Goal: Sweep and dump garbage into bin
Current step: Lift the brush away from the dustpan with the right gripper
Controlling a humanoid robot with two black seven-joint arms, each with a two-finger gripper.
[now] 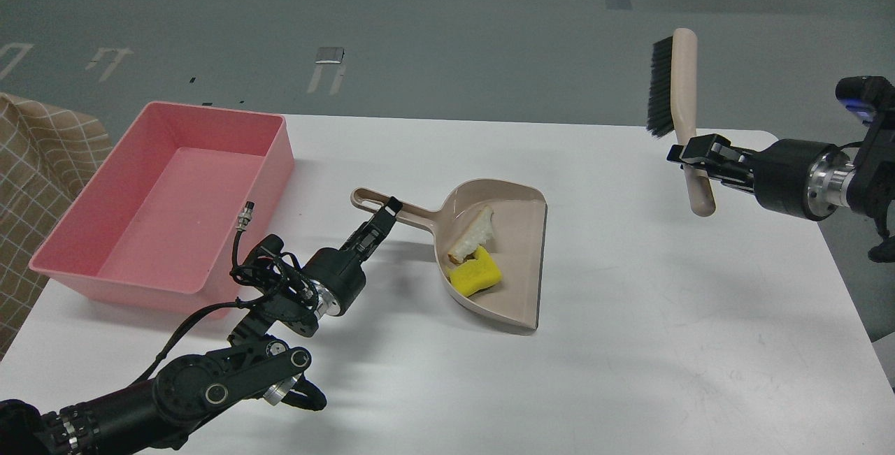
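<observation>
The beige dustpan [514, 263] lies on the white table [629, 343] with its handle pointing left. Inside it lie the yellow sponge [475, 275] and the white bread wedge [473, 233]. My left gripper [387, 213] is shut on the dustpan handle [402, 211]. The pink bin [164, 203] stands at the left, empty. My right gripper [692, 158] is shut on the beige brush [682, 102], holding it upright above the table's far right, black bristles facing left.
A checked tan cloth [35, 182] hangs left of the bin. The table's right edge lies under my right arm. Grey floor lies beyond the table's far edge.
</observation>
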